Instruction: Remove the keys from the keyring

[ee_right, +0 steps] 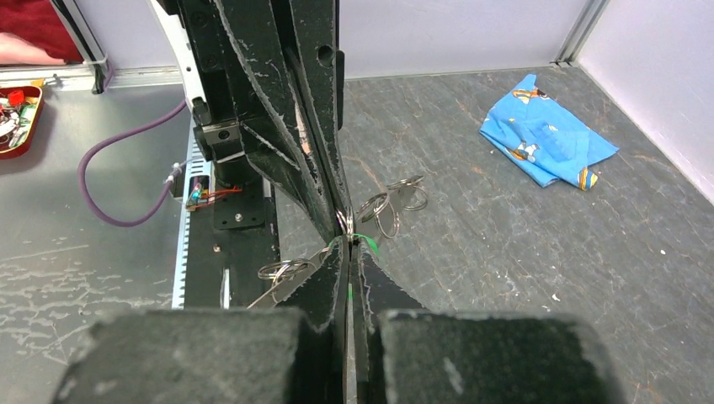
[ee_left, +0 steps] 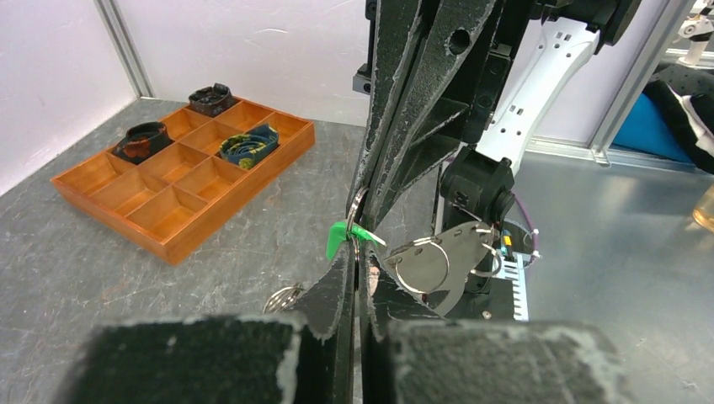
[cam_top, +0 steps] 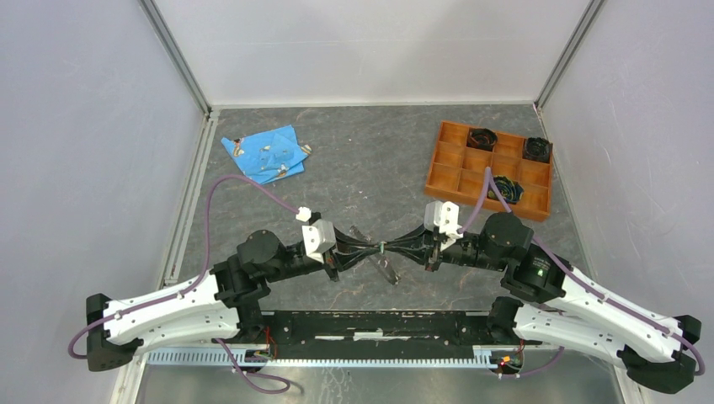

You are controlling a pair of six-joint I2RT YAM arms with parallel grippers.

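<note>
1. While pressed tip to tip at centre frame, clamped fully together: black left gripper (ee_left: 355, 263) and black right gripper (ee_right: 349, 252).
2. Nipped where those tips meet: small bright green key head (ee_left: 338, 239); cannot tell by which claw.
3. Just right of the tips, lower centre of the left wrist view: flat grey metal oval keyring (ee_left: 444, 263).

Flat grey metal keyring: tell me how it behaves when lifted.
Probably stiff: the flat grey metal keyring looks like sheet metal. Its small silver wire rings hang loose, so they would likely swing. The smooth shiny face may slip in a pinch.
</note>
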